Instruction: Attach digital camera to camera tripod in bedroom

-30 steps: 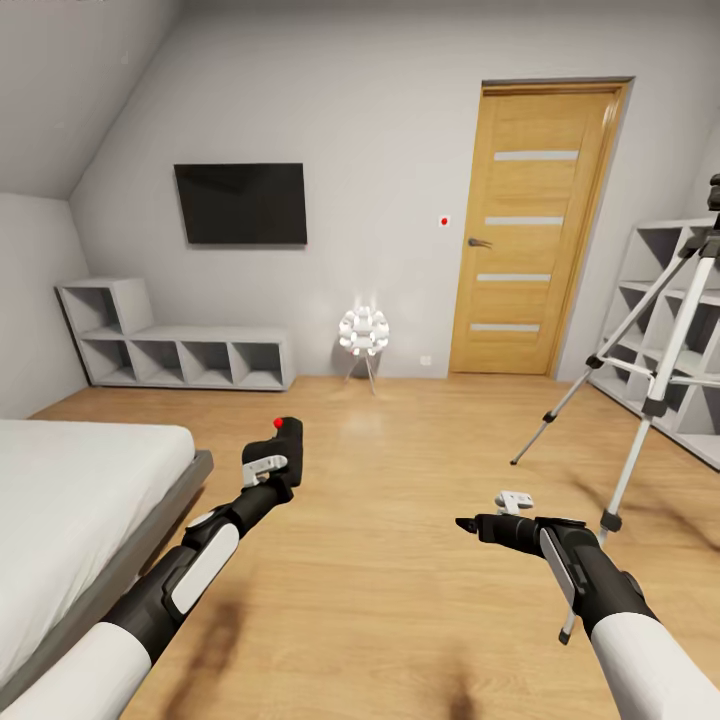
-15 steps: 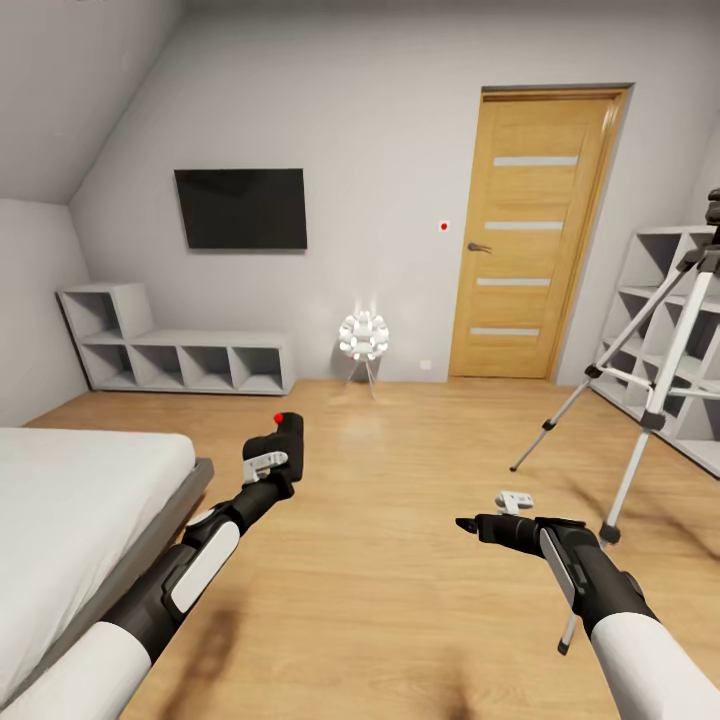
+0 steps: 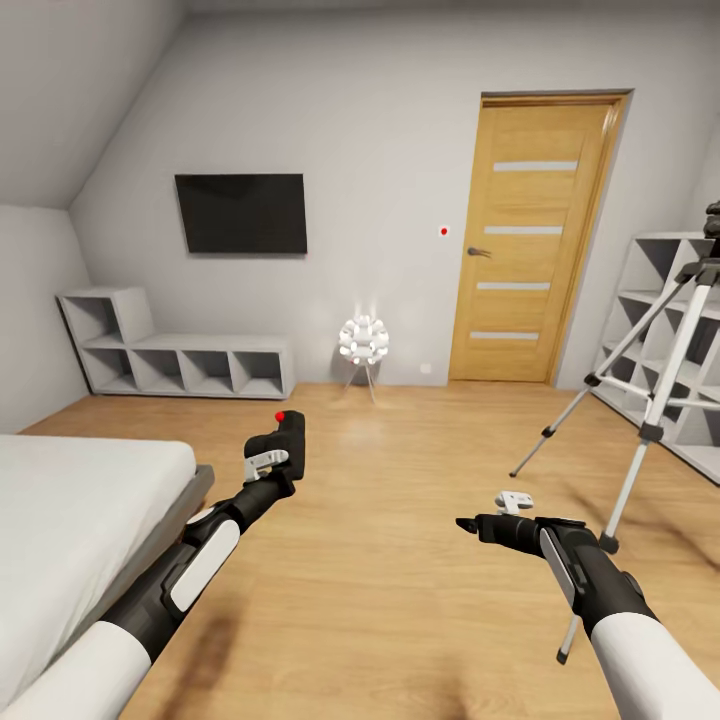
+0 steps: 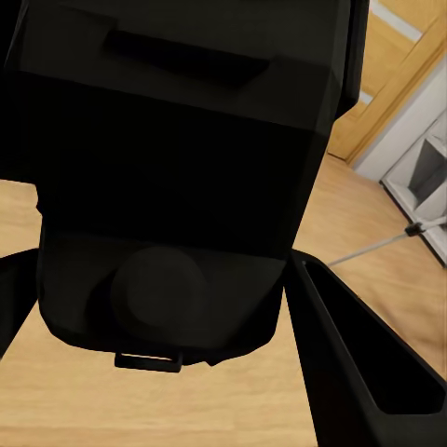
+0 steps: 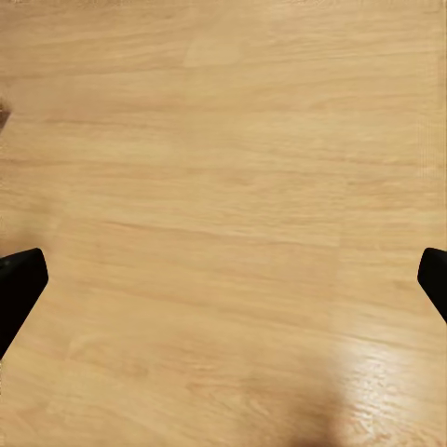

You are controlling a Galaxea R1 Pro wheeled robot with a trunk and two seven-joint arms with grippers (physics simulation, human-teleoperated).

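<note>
the left gripper (image 3: 283, 437) is clenched on the camera (image 3: 289, 440) and holds it up in front of the robot, above the floor (image 3: 400, 580), with the red button on top. in the left wrist view the camera (image 4: 177, 177) sits between the jaws, its dark body close to the lens. the tripod (image 3: 655, 400) stands far to the right, near the grey shelves (image 3: 650, 300), and its head is high up at the edge of the picture. so the tripod lies well apart from the camera, to the right and ahead. the right gripper (image 3: 470, 524) is nearer to the tripod, but its jaws are released and hold nothing; its wrist view shows the two tips wide apart over bare floor (image 5: 223, 205). i judge that the robot must turn or roll to the right before the left arm can reach the head.
</note>
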